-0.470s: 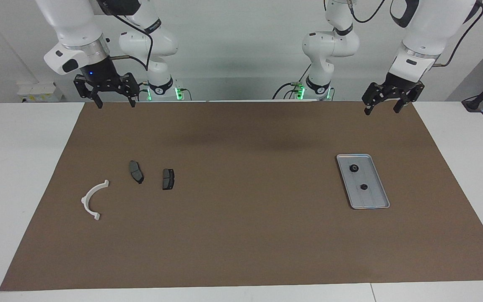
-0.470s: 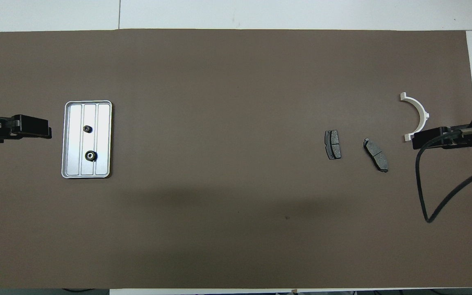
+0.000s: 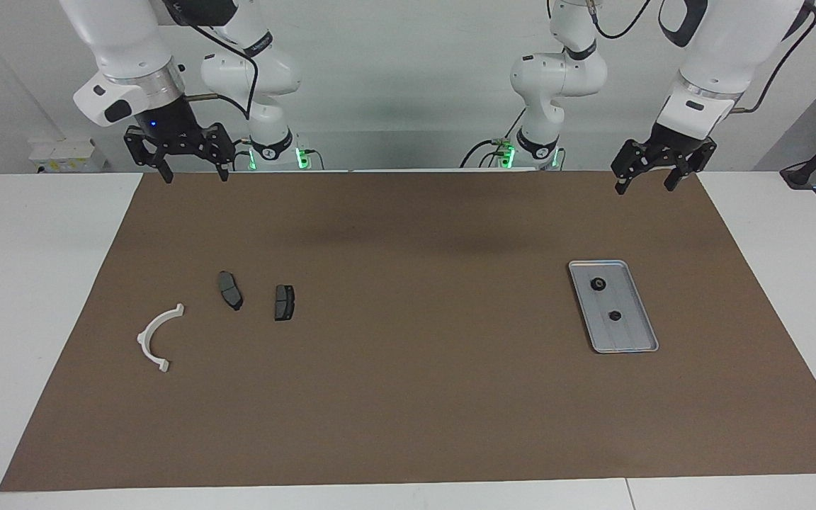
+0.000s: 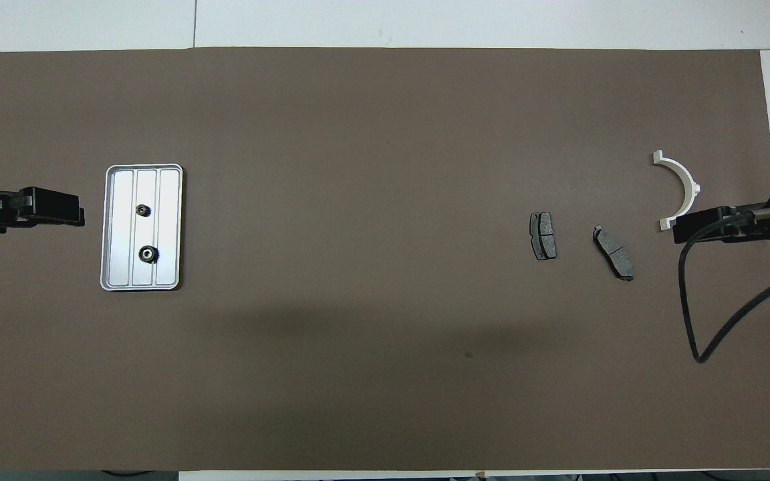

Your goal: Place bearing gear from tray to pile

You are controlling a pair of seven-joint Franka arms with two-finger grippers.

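No text, label, brand, number or sign can be read anywhere.

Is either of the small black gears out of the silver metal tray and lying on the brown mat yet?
No, both small black gears sit inside the silver metal tray.

white table (image 3: 47, 283) under a brown mat (image 3: 408, 397), the mat covering most of the top. plain pale wall (image 3: 408, 78) above the table's edge. soft shadows across the mat. small white box (image 3: 68, 154) by the wall.
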